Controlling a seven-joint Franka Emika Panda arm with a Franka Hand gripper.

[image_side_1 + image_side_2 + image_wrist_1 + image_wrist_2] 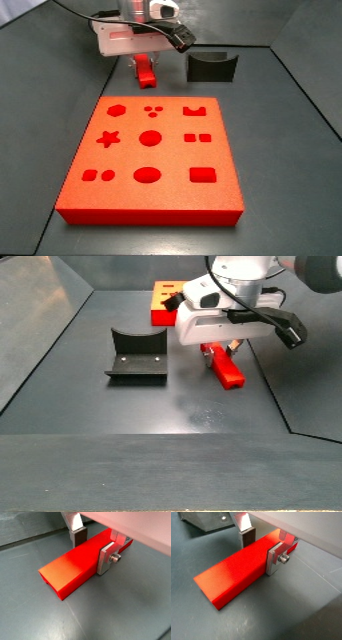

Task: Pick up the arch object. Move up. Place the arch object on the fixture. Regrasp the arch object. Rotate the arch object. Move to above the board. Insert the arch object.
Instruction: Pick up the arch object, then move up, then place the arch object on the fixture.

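Observation:
The arch object (pixel 67 572) is a bright red bar lying flat on the dark floor; it also shows in the second wrist view (pixel 231 579) and in both side views (pixel 144 76) (pixel 229 370). My gripper (pixel 92 552) (pixel 261 554) straddles the bar's far end and is closed on it. One finger (pixel 107 558) lies against the bar's side. The other finger's dark pad (pixel 78 538) lies against the opposite side. The fixture (pixel 211 66) (pixel 136 354) stands apart from the bar. The board (pixel 174 205) lies flat on the floor, and only its end shows behind the gripper (pixel 164 290) in the second side view.
Dark walls close in the floor in both side views. The gripper's white body (pixel 127 38) (pixel 221 316) hangs over the bar and hides part of it. A grey corner (pixel 204 519) shows in a wrist view.

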